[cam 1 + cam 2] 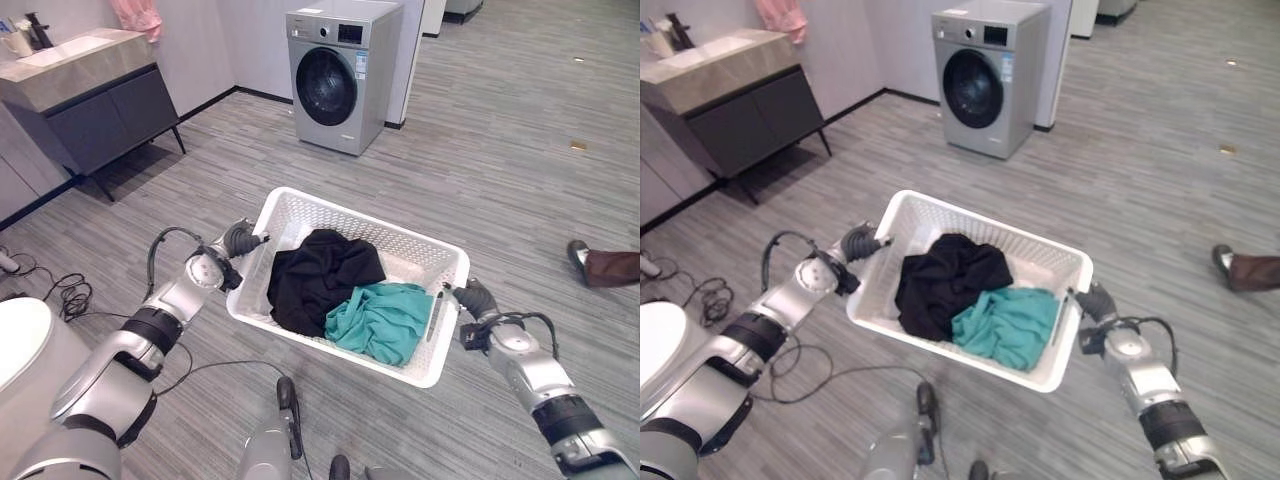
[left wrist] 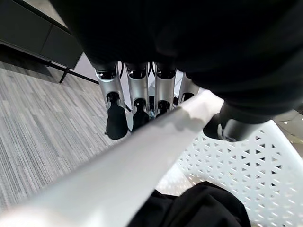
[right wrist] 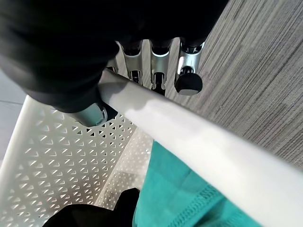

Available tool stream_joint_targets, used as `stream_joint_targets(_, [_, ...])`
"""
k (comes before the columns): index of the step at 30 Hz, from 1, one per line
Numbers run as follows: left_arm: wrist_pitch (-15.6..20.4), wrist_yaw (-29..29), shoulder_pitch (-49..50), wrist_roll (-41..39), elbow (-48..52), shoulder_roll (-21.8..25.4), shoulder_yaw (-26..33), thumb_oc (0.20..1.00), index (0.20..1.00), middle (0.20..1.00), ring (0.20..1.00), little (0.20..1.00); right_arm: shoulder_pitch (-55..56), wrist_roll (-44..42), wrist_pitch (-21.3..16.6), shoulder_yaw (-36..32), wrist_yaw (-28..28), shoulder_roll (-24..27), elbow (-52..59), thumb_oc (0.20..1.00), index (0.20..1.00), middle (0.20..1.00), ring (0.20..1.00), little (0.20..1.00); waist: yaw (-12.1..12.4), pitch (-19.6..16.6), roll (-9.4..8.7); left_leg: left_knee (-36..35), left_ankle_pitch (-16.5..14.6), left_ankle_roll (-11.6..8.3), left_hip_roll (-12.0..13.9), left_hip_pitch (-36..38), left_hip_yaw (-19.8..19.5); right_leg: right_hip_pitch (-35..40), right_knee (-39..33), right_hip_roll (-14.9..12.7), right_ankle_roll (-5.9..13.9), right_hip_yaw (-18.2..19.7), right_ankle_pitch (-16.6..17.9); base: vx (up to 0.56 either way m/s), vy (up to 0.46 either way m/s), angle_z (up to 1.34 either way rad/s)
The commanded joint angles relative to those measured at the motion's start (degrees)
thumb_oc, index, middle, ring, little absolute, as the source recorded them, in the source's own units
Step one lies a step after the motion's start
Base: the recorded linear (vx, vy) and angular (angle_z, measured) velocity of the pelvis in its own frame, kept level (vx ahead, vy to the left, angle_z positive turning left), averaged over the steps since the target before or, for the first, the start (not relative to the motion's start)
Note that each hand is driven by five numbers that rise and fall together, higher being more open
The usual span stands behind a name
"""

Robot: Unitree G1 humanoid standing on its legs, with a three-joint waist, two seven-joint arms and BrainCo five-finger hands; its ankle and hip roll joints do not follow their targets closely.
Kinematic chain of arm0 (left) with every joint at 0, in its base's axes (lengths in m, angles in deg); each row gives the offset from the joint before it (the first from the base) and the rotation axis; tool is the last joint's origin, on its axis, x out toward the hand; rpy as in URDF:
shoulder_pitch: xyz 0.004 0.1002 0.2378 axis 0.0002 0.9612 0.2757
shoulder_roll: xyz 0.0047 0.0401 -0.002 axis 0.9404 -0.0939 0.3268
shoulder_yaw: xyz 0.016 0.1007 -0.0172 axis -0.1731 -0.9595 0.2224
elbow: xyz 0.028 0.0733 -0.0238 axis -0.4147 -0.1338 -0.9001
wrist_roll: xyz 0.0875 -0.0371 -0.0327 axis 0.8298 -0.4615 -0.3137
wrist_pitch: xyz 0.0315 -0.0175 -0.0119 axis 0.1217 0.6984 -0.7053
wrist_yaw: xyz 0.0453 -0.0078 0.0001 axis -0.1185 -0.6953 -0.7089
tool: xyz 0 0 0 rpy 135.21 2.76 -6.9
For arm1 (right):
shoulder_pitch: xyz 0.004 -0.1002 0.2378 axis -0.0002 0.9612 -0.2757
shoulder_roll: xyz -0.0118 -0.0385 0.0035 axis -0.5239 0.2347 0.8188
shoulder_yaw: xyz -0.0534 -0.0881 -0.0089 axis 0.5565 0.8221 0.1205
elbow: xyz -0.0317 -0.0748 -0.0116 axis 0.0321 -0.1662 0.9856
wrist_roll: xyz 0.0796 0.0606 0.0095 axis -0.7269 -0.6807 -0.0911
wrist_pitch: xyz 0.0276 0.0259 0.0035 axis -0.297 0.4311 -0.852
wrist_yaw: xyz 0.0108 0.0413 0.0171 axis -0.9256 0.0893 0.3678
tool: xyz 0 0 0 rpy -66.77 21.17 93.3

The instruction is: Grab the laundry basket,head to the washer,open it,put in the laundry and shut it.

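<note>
A white perforated laundry basket [image 1: 300, 210] is held up off the floor between my two hands. Inside lie a black garment [image 1: 318, 275] and a teal garment [image 1: 380, 320]. My left hand [image 1: 238, 240] grips the basket's left rim, fingers [image 2: 137, 101] curled under it and thumb on the inner side. On the opposite rim [image 3: 189, 137] my right hand [image 1: 475, 298] holds in the same way. The silver front-loading washer [image 1: 335, 80] stands ahead by the far wall with its round door shut.
A dark vanity cabinet with a stone top and sink [image 1: 85, 95] stands at the far left, a pink towel [image 1: 138, 15] hanging above it. A person's shoe and trouser leg [image 1: 600, 265] rest on the floor at the right. Grey plank floor lies between me and the washer.
</note>
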Motion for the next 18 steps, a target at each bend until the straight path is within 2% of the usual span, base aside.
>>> stream_joint_targets(1, [0.16, 4.43, -4.55, -3.75, -3.61, 8.82, 9.28, 0.200, 0.200, 0.200, 0.200, 0.200, -1.58, -2.36, -5.29, -3.75, 1.77, 3.74, 1.21, 0.200, 0.200, 0.200, 0.200, 0.200, 1.39, -3.32, -0.42, 0.86, 4.85, 0.98, 1.42, 0.19, 2.78, 2.18, 4.31, -4.73, 9.51, 1.47, -9.23, 0.49, 0.060, -0.31])
stream_joint_targets(3, [0.25, 4.49, -3.95, -4.00, -3.68, 8.89, 9.65, 0.200, 0.200, 0.200, 0.200, 0.200, -2.35, -2.59, -5.49, -2.98, 1.78, 3.11, 0.60, 0.200, 0.200, 0.200, 0.200, 0.200, 1.88, -3.58, -0.58, 0.86, 5.19, 1.09, 1.68, 0.36, 3.02, 3.36, 4.61, -4.63, 9.59, 2.44, -10.35, 0.46, 0.089, -0.25])
stream_joint_targets(4, [0.47, 4.44, -2.64, -4.53, -3.20, 9.46, 10.33, 0.200, 0.200, 0.200, 0.200, 0.200, -2.94, -2.71, -5.26, -2.25, 2.24, 2.35, 0.42, 0.200, 0.200, 0.200, 0.200, 0.200, 2.48, -4.82, -0.58, 1.70, 5.85, 1.60, 2.21, 1.06, 4.02, 5.95, 4.77, -4.83, 10.20, 4.17, -12.58, 0.41, 0.098, -0.26])
stream_joint_targets(5, [0.46, 4.43, -2.57, -4.53, -3.16, 9.49, 10.37, 0.200, 0.200, 0.200, 0.200, 0.200, -2.95, -2.72, -5.26, -2.20, 2.24, 2.34, 0.41, 0.200, 0.200, 0.200, 0.200, 0.200, 2.57, -4.78, -0.66, 1.71, 5.78, 1.61, 2.18, 1.18, 4.18, 6.01, 4.80, -4.95, 10.23, 4.29, -12.63, 0.82, 0.243, -0.53])
stream_joint_targets(6, [0.55, 4.67, -1.90, -5.03, -2.49, 9.29, 10.43, 0.200, 0.200, 0.200, 0.200, 0.200, -2.89, -2.74, -5.16, -2.67, 2.28, 2.06, 0.82, 0.200, 0.200, 0.200, 0.200, 0.200, 2.76, -6.45, -1.15, 3.85, 6.98, 2.45, 1.75, 1.71, 4.70, 7.20, 6.19, -6.45, 11.15, 4.96, -12.92, 0.61, 0.203, -0.44])
stream_joint_targets(7, [0.49, 4.75, -1.96, -5.04, -2.36, 8.78, 10.14, 0.200, 0.200, 0.200, 0.200, 0.200, -2.81, -2.67, -5.32, -3.00, 2.24, 1.87, 0.71, 0.200, 0.200, 0.200, 0.200, 0.200, 2.88, -7.36, -1.68, 5.28, 7.71, 2.84, 1.15, 1.75, 4.49, 7.20, 7.67, -7.27, 11.72, 5.23, -11.77, 0.83, 0.263, -0.46])
stream_joint_targets(8, [0.69, 4.61, -1.56, -5.28, -2.52, 8.37, 9.86, 0.200, 0.200, 0.200, 0.200, 0.200, -2.54, -2.77, -5.66, -3.17, 2.24, 1.30, 0.42, 0.200, 0.200, 0.200, 0.200, 0.200, 3.17, -8.32, -2.84, 7.97, 7.09, 3.29, 0.03, 1.34, 4.64, 6.56, 10.44, -8.52, 13.13, 5.24, -7.76, 0.60, 0.171, -0.24])
stream_joint_targets(10, [0.55, 4.84, -0.97, -5.32, -3.02, 7.71, 9.23, 0.200, 0.200, 0.200, 0.200, 0.200, -2.61, -2.01, -5.56, -3.50, 2.04, 0.48, -0.32, 0.200, 0.200, 0.200, 0.200, 0.200, 3.01, -8.78, -4.65, 14.30, 2.93, 5.23, -1.50, 1.40, 5.81, 3.23, 21.20, -11.48, 16.80, 5.54, 4.66, 0.56, 0.175, -0.40])
stream_joint_targets(11, [0.36, 4.87, -1.16, -5.33, -3.05, 7.41, 8.95, 0.200, 0.200, 0.200, 0.200, 0.200, -2.53, -1.82, -5.26, -3.80, 1.88, 0.32, -0.12, 0.200, 0.200, 0.200, 0.200, 0.200, 2.58, -8.69, -5.01, 15.23, 1.04, 6.26, -1.87, 2.36, 6.03, 1.64, 26.84, -12.51, 17.59, 5.49, 7.89, 0.35, 0.125, -0.32])
stream_joint_targets(12, [0.36, 4.87, -1.17, -5.34, -3.05, 7.40, 8.96, 0.200, 0.200, 0.200, 0.200, 0.200, -2.53, -1.81, -5.25, -3.81, 1.88, 0.34, -0.11, 0.200, 0.200, 0.200, 0.200, 0.200, 2.65, -8.83, -4.87, 15.20, 1.12, 6.25, -1.69, 2.20, 6.04, 1.42, 26.83, -12.35, 17.56, 5.58, 8.01, 0.33, 0.142, -0.07])
stream_joint_targets(14, [-0.24, 5.03, -2.04, -5.12, -3.70, 6.57, 8.28, 0.200, 0.200, 0.200, 0.200, 0.200, -3.19, -0.98, -4.91, -3.80, 1.62, 0.08, 0.40, 0.200, 0.200, 0.200, 0.200, 0.200, 1.29, -8.03, -4.25, 17.01, -2.99, 8.65, -2.41, 5.19, 6.14, -3.69, 39.07, -13.53, 17.69, 5.73, 14.41, 0.45, 0.244, 0.07])
stream_joint_targets(15, [-0.45, 5.44, -2.85, -4.79, -3.76, 6.36, 8.23, 0.200, 0.200, 0.200, 0.200, 0.200, -3.53, 0.12, -4.93, -4.08, 1.55, 0.14, 1.04, 0.200, 0.200, 0.200, 0.200, 0.200, -0.50, -6.49, -2.68, 16.81, -4.81, 9.93, -2.25, 8.68, 5.77, -11.65, 47.34, -13.99, 16.59, 4.44, 12.15, 0.59, 0.317, 0.14])
stream_joint_targets(17, [-0.65, 5.54, -3.83, -4.36, -3.71, 5.98, 7.93, 0.200, 0.200, 0.200, 0.200, 0.200, -3.59, 0.74, -4.64, -4.41, 1.67, 0.51, 1.19, 0.200, 0.200, 0.200, 0.200, 0.200, -2.38, -5.37, -1.47, 15.10, -6.28, 9.86, -2.50, 13.61, 5.65, -16.44, 44.17, -16.83, 15.08, 0.63, 6.64, 0.51, 0.198, 0.23])
stream_joint_targets(18, [-0.56, 5.52, -5.06, -4.27, -4.54, 5.30, 7.39, 0.200, 0.200, 0.200, 0.200, 0.200, -3.67, 0.62, -4.85, -4.42, 1.57, 0.80, 0.76, 0.200, 0.200, 0.200, 0.200, 0.200, -3.52, -4.69, -1.05, 14.15, -6.68, 9.31, -2.49, 15.79, 5.05, -18.95, 39.52, -16.45, 13.96, -1.93, 2.99, 0.47, 0.049, 0.38])
